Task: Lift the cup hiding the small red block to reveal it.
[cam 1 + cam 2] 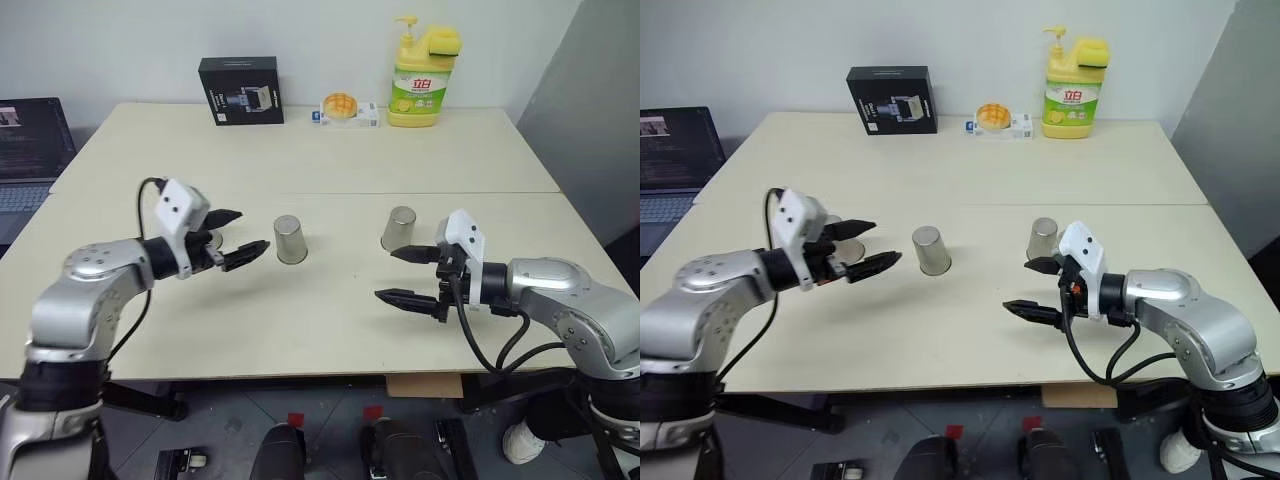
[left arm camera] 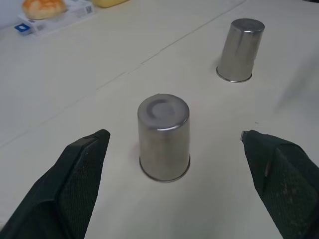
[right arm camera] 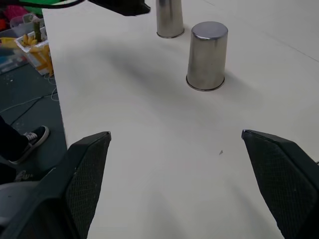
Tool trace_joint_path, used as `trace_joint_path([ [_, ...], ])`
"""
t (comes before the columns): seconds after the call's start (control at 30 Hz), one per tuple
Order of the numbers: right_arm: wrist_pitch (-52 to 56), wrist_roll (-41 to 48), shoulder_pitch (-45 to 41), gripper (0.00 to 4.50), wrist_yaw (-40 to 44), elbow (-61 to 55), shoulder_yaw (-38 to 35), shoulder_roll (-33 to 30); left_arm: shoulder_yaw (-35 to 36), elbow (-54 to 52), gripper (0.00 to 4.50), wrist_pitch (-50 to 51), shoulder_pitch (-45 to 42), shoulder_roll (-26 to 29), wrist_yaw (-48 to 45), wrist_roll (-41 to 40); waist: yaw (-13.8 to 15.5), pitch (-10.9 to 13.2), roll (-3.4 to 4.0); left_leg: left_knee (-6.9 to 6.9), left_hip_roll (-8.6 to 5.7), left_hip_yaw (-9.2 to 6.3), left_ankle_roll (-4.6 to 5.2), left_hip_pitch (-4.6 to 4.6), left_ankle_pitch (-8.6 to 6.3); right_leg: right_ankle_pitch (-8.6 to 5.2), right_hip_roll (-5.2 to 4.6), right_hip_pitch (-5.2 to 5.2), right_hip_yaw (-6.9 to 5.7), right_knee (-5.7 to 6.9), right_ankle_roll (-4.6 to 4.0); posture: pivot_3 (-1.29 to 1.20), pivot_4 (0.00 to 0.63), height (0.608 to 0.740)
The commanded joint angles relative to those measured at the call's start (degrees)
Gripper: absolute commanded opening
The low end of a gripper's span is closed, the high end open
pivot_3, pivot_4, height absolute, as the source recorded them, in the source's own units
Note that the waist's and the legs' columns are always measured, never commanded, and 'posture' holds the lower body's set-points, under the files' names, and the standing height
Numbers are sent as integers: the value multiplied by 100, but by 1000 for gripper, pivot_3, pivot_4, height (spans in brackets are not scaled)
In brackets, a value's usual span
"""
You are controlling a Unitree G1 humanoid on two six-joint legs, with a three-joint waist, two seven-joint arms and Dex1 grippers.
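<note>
Three identical steel cups stand upside-down in a row on the table. The middle cup (image 1: 290, 240) lies straight ahead between my left gripper's fingers (image 2: 79, 174) in the left wrist view, a short way off. The right cup (image 1: 399, 229) stands just behind my right gripper (image 1: 388, 273), which is open and empty. The left cup (image 1: 211, 239) is mostly hidden behind my left gripper (image 1: 250, 231), also open and empty. The small red block is hidden; I cannot tell which cup covers it.
At the table's far edge stand a black box (image 1: 240, 90), a packaged bun (image 1: 345, 108) and a yellow detergent bottle (image 1: 423, 75). A laptop (image 1: 30, 150) sits off to the left. A seam (image 1: 400, 193) crosses the tabletop behind the cups.
</note>
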Motion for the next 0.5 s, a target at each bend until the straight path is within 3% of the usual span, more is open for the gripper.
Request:
trace_joint_path([
  [0.03,-31,104,161,4468,-57,-324,-113,-33,-379,789,4500,-486,-550,-202,-172,460,-2,0,0,0,-1,-2,0,-1,0,0,0,0,-2,1,0,0,150,740],
  [0.47,-69,126,455,4468,-124,-482,-222,-127,-924,2766,4500,-1531,-1501,-913,-378,1339,-24,0,0,12,0,-4,0,-32,0,3,29,-27,-1,8,4,0,150,740],
  [0.5,-74,122,454,4500,-126,-471,-212,-129,-903,2900,4142,-1584,-1562,-953,-324,1384,-24,0,0,12,0,-5,0,-32,0,3,29,-27,-1,8,4,0,150,740],
])
